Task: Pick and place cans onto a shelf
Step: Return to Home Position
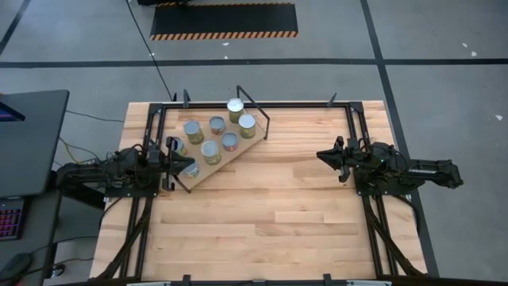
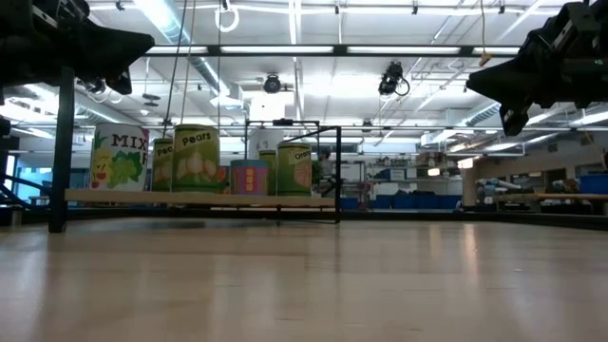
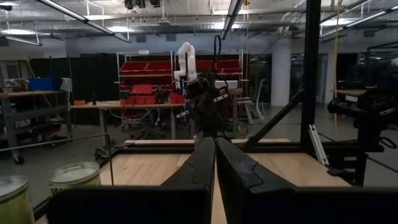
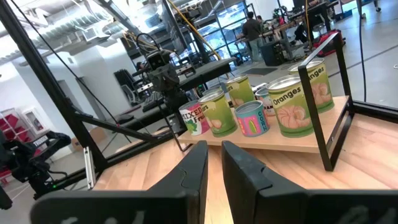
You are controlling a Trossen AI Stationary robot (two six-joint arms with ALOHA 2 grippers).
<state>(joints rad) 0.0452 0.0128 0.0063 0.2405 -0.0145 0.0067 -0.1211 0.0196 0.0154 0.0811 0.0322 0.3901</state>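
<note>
The shelf [image 1: 208, 164], a light-wood board with a black wire frame, stands on the tabletop at the far left. Several cans stand upright on it on their bases, among them one at its far end [image 1: 235, 106] and one at its near-left end [image 1: 189, 168]. They also show in the low view [image 2: 197, 158] and the right wrist view [image 4: 292, 106]. My left gripper [image 1: 179, 162] is shut and empty, raised above the shelf's near-left end. My right gripper [image 1: 321, 156] is slightly open and empty, raised at the table's right, pointing toward the shelf.
Black metal rails [image 1: 357, 135] run along the table's left, right and far sides. Bare wooden tabletop [image 1: 270, 214] lies between the arms and toward the near edge. A desk with a keyboard [image 1: 12, 214] stands off the table's left.
</note>
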